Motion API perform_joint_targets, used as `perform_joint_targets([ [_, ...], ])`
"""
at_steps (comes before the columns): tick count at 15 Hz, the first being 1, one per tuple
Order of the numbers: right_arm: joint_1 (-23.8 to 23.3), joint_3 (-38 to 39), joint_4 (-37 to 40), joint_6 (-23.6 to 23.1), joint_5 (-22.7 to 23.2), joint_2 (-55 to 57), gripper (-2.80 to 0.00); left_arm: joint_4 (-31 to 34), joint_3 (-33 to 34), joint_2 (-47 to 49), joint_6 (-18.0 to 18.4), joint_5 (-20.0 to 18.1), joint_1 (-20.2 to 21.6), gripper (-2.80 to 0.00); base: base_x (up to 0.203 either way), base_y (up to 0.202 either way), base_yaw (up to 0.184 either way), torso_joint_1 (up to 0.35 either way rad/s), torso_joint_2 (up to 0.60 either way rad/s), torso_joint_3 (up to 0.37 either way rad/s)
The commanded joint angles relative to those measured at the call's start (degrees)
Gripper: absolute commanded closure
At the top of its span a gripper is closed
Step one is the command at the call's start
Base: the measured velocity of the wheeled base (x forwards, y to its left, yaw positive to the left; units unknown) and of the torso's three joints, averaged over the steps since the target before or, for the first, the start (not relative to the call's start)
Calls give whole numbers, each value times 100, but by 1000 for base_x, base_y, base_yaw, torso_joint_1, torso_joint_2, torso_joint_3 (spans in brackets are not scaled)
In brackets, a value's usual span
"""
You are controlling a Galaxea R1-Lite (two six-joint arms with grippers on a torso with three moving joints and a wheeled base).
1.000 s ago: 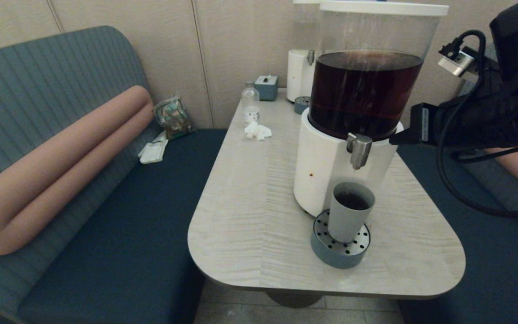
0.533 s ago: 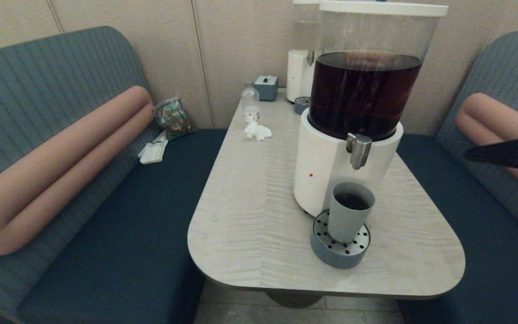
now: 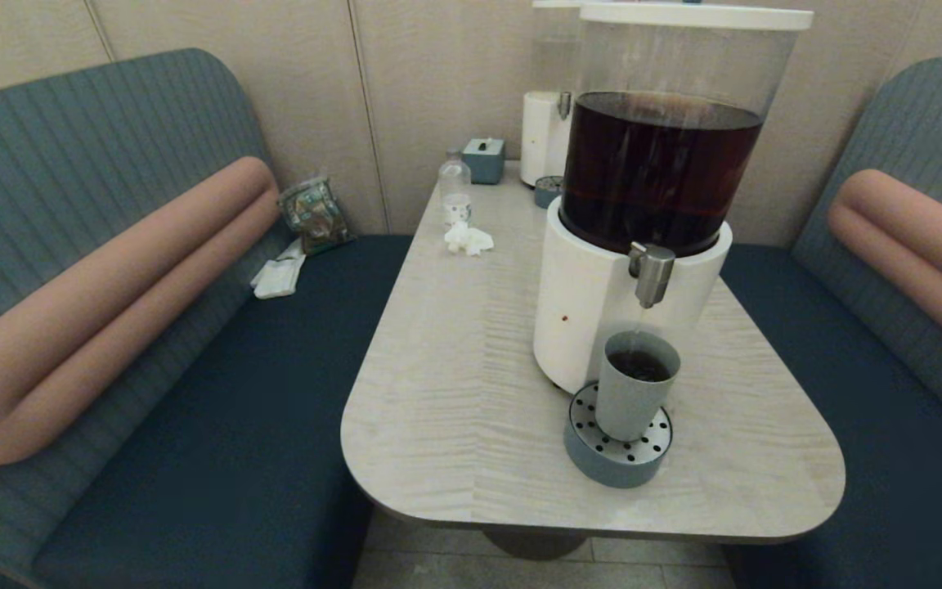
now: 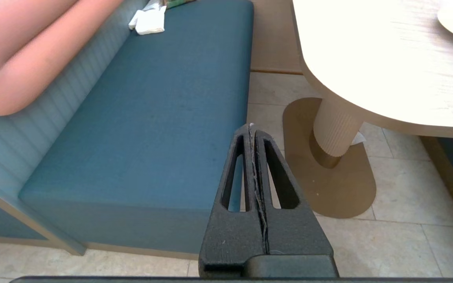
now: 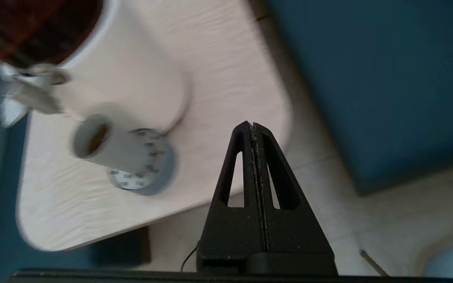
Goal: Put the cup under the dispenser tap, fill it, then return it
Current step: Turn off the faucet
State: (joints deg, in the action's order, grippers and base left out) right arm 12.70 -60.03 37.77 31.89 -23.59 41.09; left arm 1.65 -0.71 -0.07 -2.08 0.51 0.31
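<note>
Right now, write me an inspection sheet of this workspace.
Surface: pale wood-grain table, dry where visible.
Job's things: cup upright on the drip tray under the dispenser tap, dark liquid inside; thin stream falling from the tap.
Clutter: plastic bottle, crumpled tissue, tissue box, second dispenser at the table's far end.
Grippers: left gripper shut, low beside the bench; right gripper shut, off the table's edge.
Cables: nothing seen.
Surroundings: teal booth benches, snack packet, napkins.

Head view dim and soft; right wrist motion-blurred; left wrist tabletop [image 4: 368, 59] glares
</note>
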Motion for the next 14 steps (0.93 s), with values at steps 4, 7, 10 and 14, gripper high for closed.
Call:
perform_joint_targets([
  [4, -1567, 830, 290, -368, 146, -2127, 0, 2, 0, 7, -2, 2, 4, 0, 0, 0, 0, 0, 0, 0],
  [7, -1894, 1456, -163, -1054, 638, -2509, 0, 2, 0, 7, -2, 2, 4, 0, 0, 0, 0, 0, 0, 0],
  [10, -1901, 2418, -2246, -2092, 762, -2509, 0, 2, 0, 7, -2, 2, 4, 0, 0, 0, 0, 0, 0, 0],
  [14, -1632, 2977, -3125, -2869, 1157, -2550, 0, -6, 0, 7, -2, 2, 4, 0, 0, 0, 0, 0, 0, 0],
])
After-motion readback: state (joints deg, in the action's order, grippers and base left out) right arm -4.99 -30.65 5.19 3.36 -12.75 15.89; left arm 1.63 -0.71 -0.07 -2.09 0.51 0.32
